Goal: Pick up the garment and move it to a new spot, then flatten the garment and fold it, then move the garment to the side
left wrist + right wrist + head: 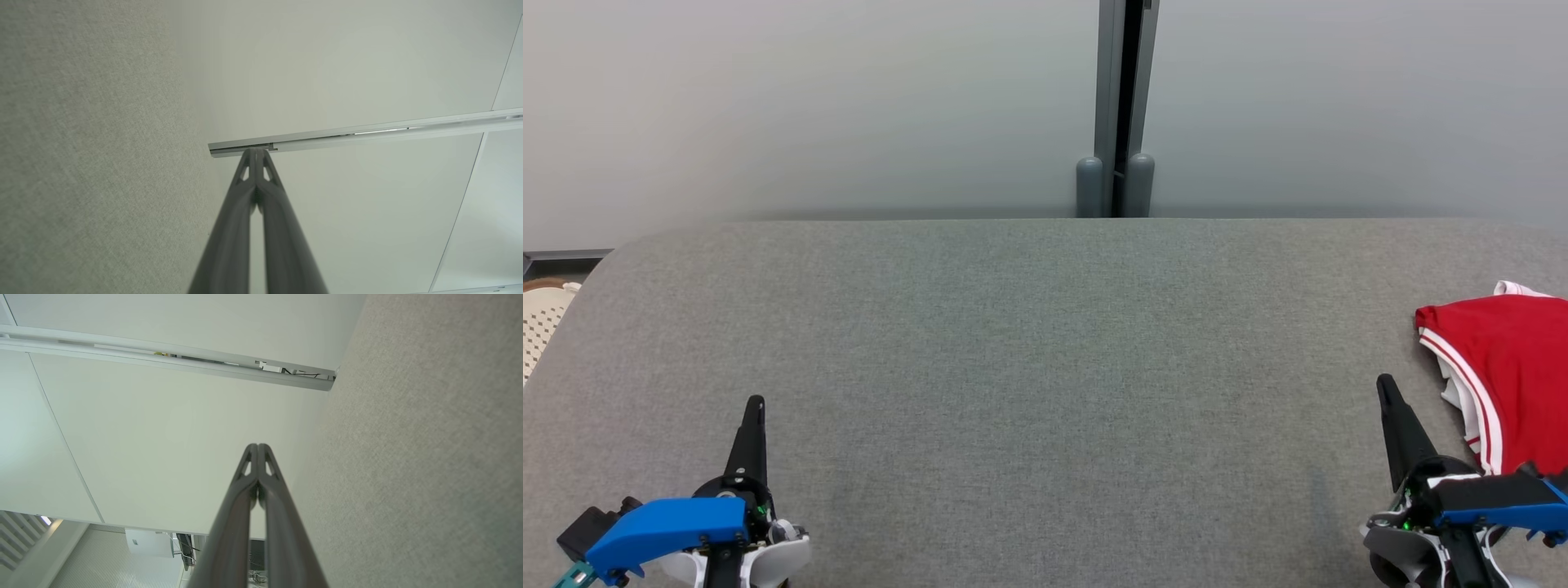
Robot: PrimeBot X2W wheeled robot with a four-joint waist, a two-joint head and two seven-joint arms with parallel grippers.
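The left tool (756,403) and right tool (1383,382) hang pinched together, empty, over the wide grey fabric table (1045,367). A pale wall (809,106) backs it. The red garment (1515,367) lies far right on the table, beside the right tool.

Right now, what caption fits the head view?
Red garment lies at the gray surface's right edge; left gripper and right gripper empty, jaws shut.

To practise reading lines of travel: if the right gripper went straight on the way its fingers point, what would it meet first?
Probably the pale wall behind the grey surface; the right gripper points past the red garment, which lies off to its right. Depth is unclear.
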